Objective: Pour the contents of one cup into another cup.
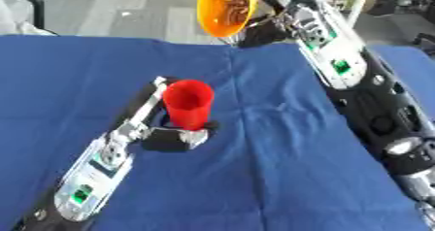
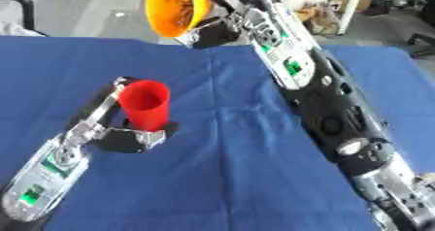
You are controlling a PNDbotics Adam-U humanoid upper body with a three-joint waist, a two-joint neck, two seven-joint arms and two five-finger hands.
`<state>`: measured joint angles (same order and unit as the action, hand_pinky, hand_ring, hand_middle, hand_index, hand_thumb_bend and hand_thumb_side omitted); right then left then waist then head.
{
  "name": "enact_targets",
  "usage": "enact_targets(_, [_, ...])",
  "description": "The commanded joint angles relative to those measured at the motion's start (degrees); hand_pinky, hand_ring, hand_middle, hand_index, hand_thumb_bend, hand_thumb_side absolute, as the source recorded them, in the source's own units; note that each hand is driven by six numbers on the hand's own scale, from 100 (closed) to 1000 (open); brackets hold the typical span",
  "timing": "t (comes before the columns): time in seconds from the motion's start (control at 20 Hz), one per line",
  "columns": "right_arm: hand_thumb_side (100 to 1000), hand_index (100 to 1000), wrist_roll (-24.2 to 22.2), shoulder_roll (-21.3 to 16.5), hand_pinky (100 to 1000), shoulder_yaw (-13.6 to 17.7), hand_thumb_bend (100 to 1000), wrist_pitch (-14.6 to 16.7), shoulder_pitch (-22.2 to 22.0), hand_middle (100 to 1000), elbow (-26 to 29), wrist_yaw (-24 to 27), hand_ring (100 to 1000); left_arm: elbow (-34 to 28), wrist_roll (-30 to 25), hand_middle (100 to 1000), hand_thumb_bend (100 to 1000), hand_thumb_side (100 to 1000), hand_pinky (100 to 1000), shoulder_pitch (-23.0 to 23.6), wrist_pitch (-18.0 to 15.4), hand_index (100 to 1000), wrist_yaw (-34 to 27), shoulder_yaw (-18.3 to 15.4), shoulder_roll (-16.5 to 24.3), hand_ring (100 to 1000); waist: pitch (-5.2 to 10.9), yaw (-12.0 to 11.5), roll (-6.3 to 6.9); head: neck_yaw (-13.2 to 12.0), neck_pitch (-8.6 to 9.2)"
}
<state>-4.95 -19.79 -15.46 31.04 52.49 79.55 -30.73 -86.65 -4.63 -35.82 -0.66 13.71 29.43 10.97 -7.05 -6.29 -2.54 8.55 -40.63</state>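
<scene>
The left hand (image 1: 174,137) curls around the base of an upright red plastic cup (image 1: 188,104) held above the blue-clothed table (image 1: 255,176). The right hand (image 1: 265,27) clasps an orange plastic cup (image 1: 225,8) raised above the table's far edge, tipped sideways with its mouth facing the camera. No writing is readable.

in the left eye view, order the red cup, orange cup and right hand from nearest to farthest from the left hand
1. Red cup: upright above the blue cloth, with the left hand curled round its base.
2. Right hand: at the far edge, up and to the right, holding the orange cup.
3. Orange cup: raised and tipped at the top of the view; nearly level with the right hand, so 2 and 3 are close.
</scene>
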Motion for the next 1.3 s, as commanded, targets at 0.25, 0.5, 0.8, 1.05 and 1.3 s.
enact_targets(0.25, [100,583,0.40,0.19,719,-0.17,100,1.37,1.59,317,0.24,-2.05,671,-0.43,-0.20,296,359,205,100,-1.38,-0.53,598,0.48,-0.03,-0.43,289,0.98,0.00,0.12,0.13,0.79])
enact_targets(0.5, [100,589,1.28,0.78,731,-1.02,100,3.39,1.32,326,2.43,-5.48,674,-0.35,-0.29,297,358,205,100,-1.81,-0.59,598,0.41,-0.36,-0.50,290,0.92,0.20,0.18,0.02,0.87])
enact_targets(0.8, [100,600,2.69,1.05,750,-1.48,100,5.04,1.07,341,3.07,-9.36,679,-0.60,-0.42,298,358,205,100,-1.98,-0.51,600,0.25,-0.60,-0.39,291,0.96,0.32,0.38,0.05,0.83])
enact_targets(1.05, [100,600,4.04,1.18,751,-1.71,100,5.97,0.84,341,2.78,-12.02,679,-0.96,-0.55,299,359,205,100,-2.09,-0.38,600,0.08,-0.71,-0.38,292,0.92,0.42,0.44,0.02,0.90])
enact_targets(1.3, [100,602,4.84,1.18,754,-1.78,100,6.46,0.76,344,2.35,-13.27,679,-1.53,-0.98,300,359,205,100,-2.07,-0.28,601,-0.08,-0.60,-0.33,293,0.86,0.40,0.49,-0.01,0.84])
